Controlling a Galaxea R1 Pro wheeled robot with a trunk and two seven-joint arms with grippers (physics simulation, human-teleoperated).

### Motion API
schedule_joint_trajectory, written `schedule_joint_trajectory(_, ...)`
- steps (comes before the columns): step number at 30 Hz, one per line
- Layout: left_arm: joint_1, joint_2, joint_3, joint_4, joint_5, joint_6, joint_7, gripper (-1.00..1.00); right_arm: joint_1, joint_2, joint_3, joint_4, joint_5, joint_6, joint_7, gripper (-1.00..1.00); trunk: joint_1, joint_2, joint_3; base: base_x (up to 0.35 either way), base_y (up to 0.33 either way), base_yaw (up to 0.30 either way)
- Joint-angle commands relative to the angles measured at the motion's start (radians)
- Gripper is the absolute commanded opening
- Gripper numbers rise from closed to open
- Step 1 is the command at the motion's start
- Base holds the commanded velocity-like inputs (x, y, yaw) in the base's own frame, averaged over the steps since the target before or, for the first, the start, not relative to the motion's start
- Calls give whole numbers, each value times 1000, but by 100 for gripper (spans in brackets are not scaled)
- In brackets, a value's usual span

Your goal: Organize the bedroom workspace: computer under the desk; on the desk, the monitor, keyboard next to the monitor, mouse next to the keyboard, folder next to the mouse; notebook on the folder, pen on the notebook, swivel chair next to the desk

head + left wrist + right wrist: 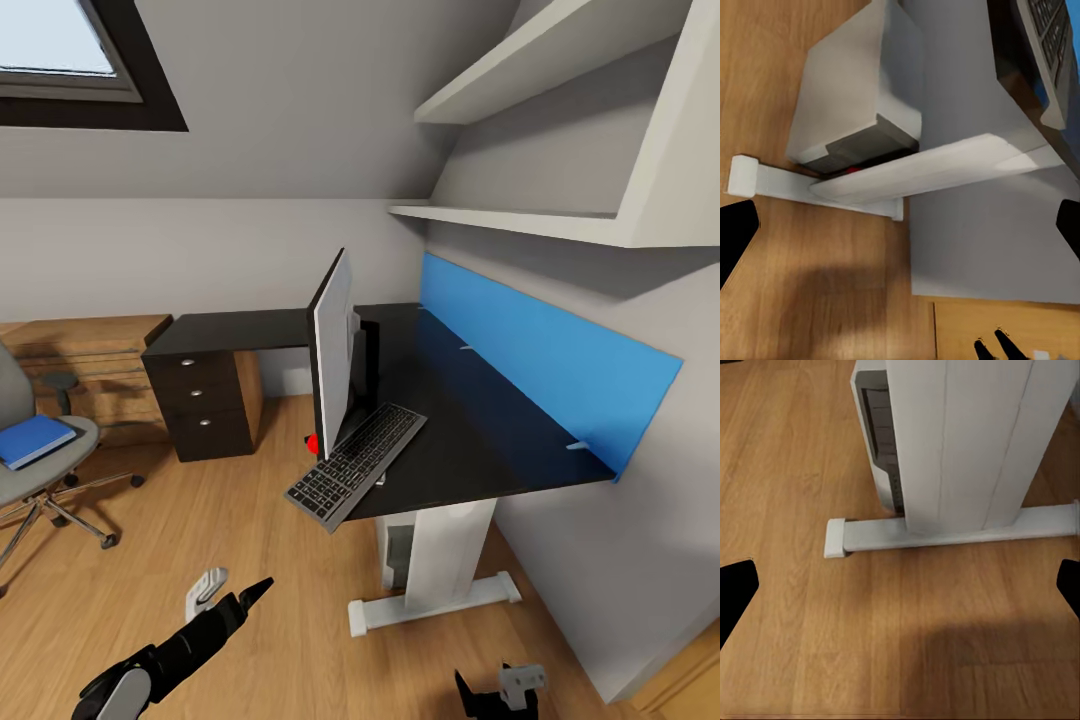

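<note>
The black-topped desk (pixel 470 440) with its blue back panel runs along the right wall. The monitor (pixel 333 350) stands on it, seen edge-on, a red dot at its lower corner. The black keyboard (pixel 355 465) lies beside the monitor and overhangs the desk's front edge. Under the desk, behind the white leg (pixel 960 442), stands the light-grey computer (pixel 398 548) (pixel 855 82) (pixel 879 435). At far left the grey swivel chair (pixel 25 480) carries the blue folder (pixel 35 440). My left gripper (pixel 238 585) (pixel 900 232) and right gripper (pixel 505 688) (pixel 900 589) hang open and empty above the floor. Notebook and pen are out of view.
A dark drawer unit (pixel 205 400) holds up the desk's left wing, with a light-wood dresser (pixel 90 365) behind the chair. White shelves (pixel 540 215) jut out above the desk. The leg's foot bar (pixel 430 605) lies across the wooden floor (pixel 230 520).
</note>
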Motion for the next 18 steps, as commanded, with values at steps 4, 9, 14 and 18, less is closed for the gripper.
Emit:
schedule_joint_trajectory(4, -1, -1, 0, -1, 2, 4, 1, 100, 27, -1, -2, 2, 5, -7, 5, 100, 0, -1, -1, 0, 0, 0)
schedule_joint_trajectory(9, -1, -1, 1, -1, 0, 5, 2, 100, 76, -14, -1, 3, 33, -65, 5, 100, 0, -1, -1, 0, 0, 0)
schedule_joint_trajectory(14, -1, 0, 2, -2, -1, 6, 4, 100, 106, -25, -1, 4, 44, -172, 2, 100, 0, -1, -1, 0, 0, 0)
schedule_joint_trajectory(18, -1, 1, 3, -2, 0, 6, 4, 100, 131, -42, -1, 5, 46, -207, 8, 100, 0, -1, -1, 0, 0, 0)
